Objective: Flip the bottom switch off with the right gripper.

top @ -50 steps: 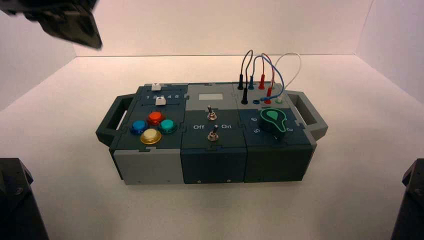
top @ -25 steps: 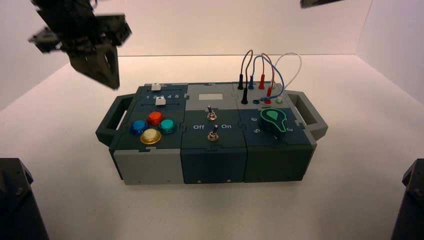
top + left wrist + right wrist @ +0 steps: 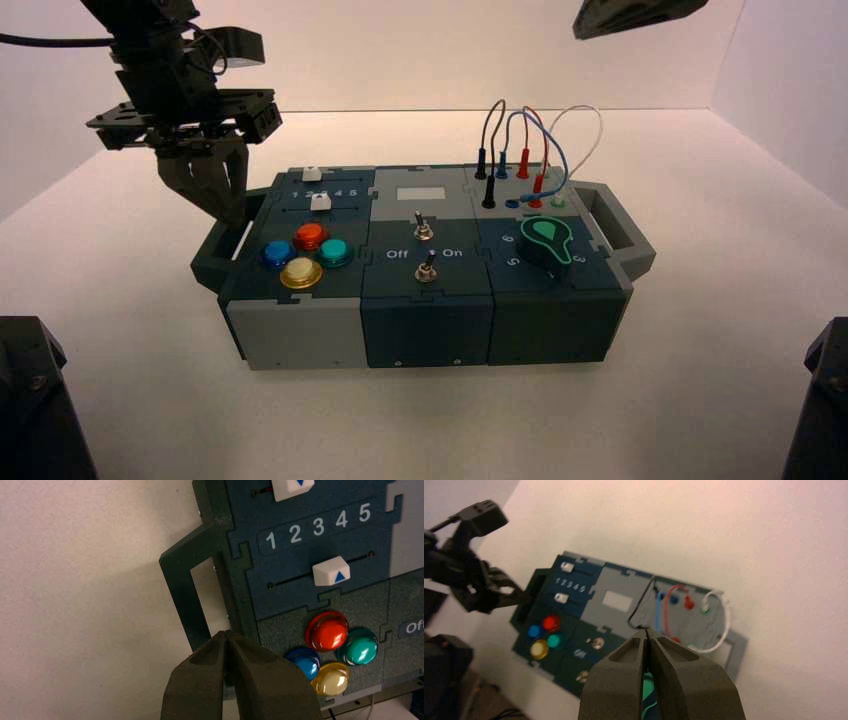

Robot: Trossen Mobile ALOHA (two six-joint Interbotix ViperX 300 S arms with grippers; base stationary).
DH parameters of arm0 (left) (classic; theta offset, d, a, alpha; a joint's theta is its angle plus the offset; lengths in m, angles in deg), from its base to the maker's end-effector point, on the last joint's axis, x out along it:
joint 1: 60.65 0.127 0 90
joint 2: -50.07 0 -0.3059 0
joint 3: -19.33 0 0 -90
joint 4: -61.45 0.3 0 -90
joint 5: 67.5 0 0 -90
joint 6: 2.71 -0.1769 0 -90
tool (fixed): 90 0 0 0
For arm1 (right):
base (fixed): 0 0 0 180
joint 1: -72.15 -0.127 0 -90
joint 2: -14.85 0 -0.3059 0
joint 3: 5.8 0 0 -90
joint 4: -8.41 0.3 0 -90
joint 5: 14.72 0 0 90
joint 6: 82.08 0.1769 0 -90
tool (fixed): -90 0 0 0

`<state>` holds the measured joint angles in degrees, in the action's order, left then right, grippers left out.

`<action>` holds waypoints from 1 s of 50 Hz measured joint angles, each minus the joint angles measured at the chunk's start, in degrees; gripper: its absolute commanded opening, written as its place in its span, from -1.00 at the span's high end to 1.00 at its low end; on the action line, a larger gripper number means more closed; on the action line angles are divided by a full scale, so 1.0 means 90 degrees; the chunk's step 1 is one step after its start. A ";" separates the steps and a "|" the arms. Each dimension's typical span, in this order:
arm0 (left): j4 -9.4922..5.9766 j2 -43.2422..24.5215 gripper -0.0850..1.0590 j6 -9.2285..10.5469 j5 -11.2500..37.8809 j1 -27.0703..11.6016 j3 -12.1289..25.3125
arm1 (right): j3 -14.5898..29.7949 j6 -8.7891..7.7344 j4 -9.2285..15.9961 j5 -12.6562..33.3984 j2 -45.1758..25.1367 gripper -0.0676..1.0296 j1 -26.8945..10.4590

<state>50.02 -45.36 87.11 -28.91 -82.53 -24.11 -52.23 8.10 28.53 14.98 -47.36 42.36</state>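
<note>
The bottom switch (image 3: 427, 266), a small silver toggle, stands in the front row of the dark-blue middle module, in front of its back-row twin (image 3: 423, 228). It also shows in the right wrist view (image 3: 583, 676), small and far off. My right gripper (image 3: 610, 18) hangs high above the box's back right, only partly in view; its fingers (image 3: 624, 670) are shut and empty, far from the switch. My left gripper (image 3: 232, 212) is shut and empty just above the box's left handle (image 3: 182, 587), beside the sliders.
Four coloured push buttons (image 3: 305, 256) sit at the front left, with two white sliders (image 3: 320, 202) behind them. A green knob (image 3: 547, 240) sits on the right, with looping wires (image 3: 530, 140) behind it. Dark arm bases stand at both lower corners.
My left gripper has come down from the upper left corner to just above the box's left handle. My right gripper has come into view at the top right.
</note>
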 measured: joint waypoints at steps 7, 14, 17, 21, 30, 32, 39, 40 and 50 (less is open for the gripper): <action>-0.0020 -0.0225 0.91 0.0010 0.0000 -0.0010 0.0039 | 0.0010 0.0010 0.0361 0.0205 -0.0449 0.92 -0.0010; -0.0029 -0.0361 0.91 0.0000 0.0000 -0.0049 0.0088 | 0.0049 0.0010 0.0498 0.0322 -0.0791 0.92 -0.0010; -0.0039 -0.0420 0.91 0.0010 0.0000 -0.0039 0.0107 | 0.0088 0.0078 0.0547 0.0352 -0.1025 0.92 -0.0156; -0.0049 -0.0479 0.91 0.0010 -0.0010 -0.0049 0.0117 | 0.0156 0.0215 0.0557 0.0371 -0.1270 0.92 -0.0391; -0.0117 -0.0576 0.91 0.0029 0.0020 -0.0029 0.0166 | 0.0322 0.0576 0.0566 0.0371 -0.1699 0.92 -0.0840; -0.0127 -0.0586 0.91 0.0039 0.0020 -0.0029 0.0166 | 0.0332 0.0654 0.0566 0.0371 -0.1748 0.92 -0.0898; -0.0205 -0.0654 0.91 0.0029 0.0020 -0.0010 0.0176 | 0.0381 0.0879 0.0566 0.0371 -0.1914 0.92 -0.1104; -0.0244 -0.0674 0.91 0.0029 0.0020 0.0010 0.0195 | 0.0391 0.0898 0.0566 0.0371 -0.1953 0.92 -0.1133; -0.0322 -0.0811 0.91 0.0029 0.0059 0.0020 0.0254 | 0.0508 0.1133 0.0566 0.0371 -0.2373 0.92 -0.1406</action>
<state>47.12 -52.66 87.37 -28.39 -82.36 -21.83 -47.66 18.29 33.63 18.32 -68.71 29.70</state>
